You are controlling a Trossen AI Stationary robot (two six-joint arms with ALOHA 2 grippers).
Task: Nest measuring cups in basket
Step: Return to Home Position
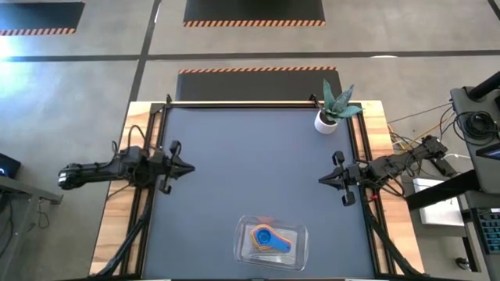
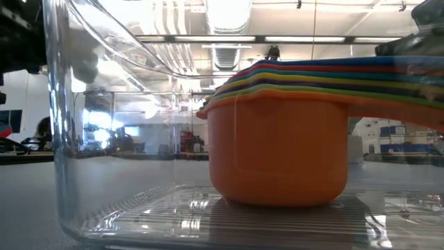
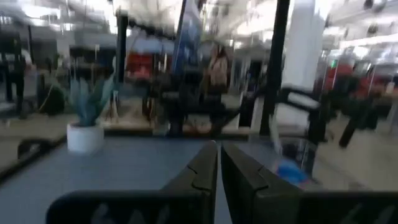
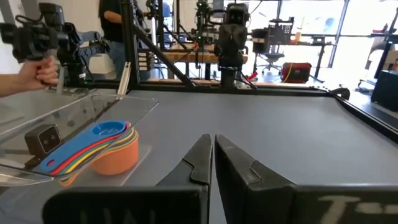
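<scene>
- Left claw (image 1: 186, 167): clenched, fingers pressed to a point and grasping nothing. It hangs over the left side of the tabletop (image 1: 250, 148), tip turned toward the centre.
- Right claw (image 1: 323, 180): likewise clenched and empty, over the tabletop's right side. Its tip faces the left claw, well apart from it.
- Tabletop: dark mat with wooden margins and black frame rails along its sides.
- Measuring cups (image 1: 268, 238): nested in one stack, upright on the floor of the basket (image 1: 301, 251). The orange cup (image 2: 277, 153) is outermost, at the bottom, and the blue cup (image 4: 106, 130) is on top. The other colours show only as thin rim bands between them. The handles lie layered, all to one side.
- Basket: clear tub on the mat near the edge at the bottom of the high view, somewhat toward the right arm's side and well apart from both claws.
- Plant pot (image 1: 326, 122): white, holding a spiky green plant, at the opposite edge on the right arm's side.
- Hand (image 4: 31, 74): a person's, beyond the tabletop, gripping a dark device (image 4: 37, 34).
</scene>
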